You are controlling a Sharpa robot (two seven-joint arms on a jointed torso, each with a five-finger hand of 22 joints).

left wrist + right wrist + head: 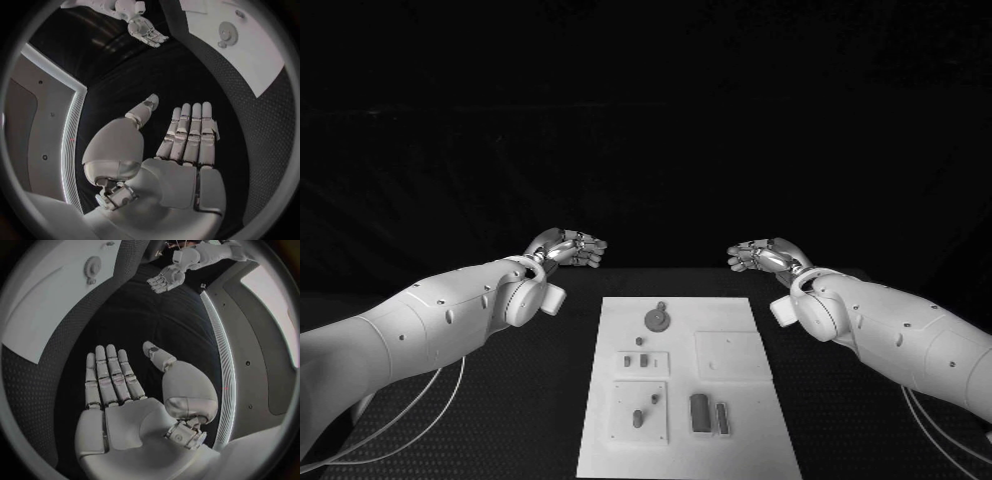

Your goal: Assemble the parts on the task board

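In the middle of the black tabletop (531,400) lies the white task board (687,390), long side running away from the robot, with the small parts on it: a round gear-like piece (656,320) near the far end, small pegs (643,360) on a raised plate below it, more small pieces (646,410) on a second plate, and two dark bars (708,413) lying side by side toward the near end. The left hand (567,248) and the right hand (764,255) hang beyond the board's far corners, well apart from it and from each other. In the wrist views each palm is flat, its fingers (190,132) (109,372) straight and side by side, thumb apart, holding nothing. Hands kept off to the sides likely leave the board unobstructed for the head camera; this would fit either a pause ahead of assembly or one afterwards.
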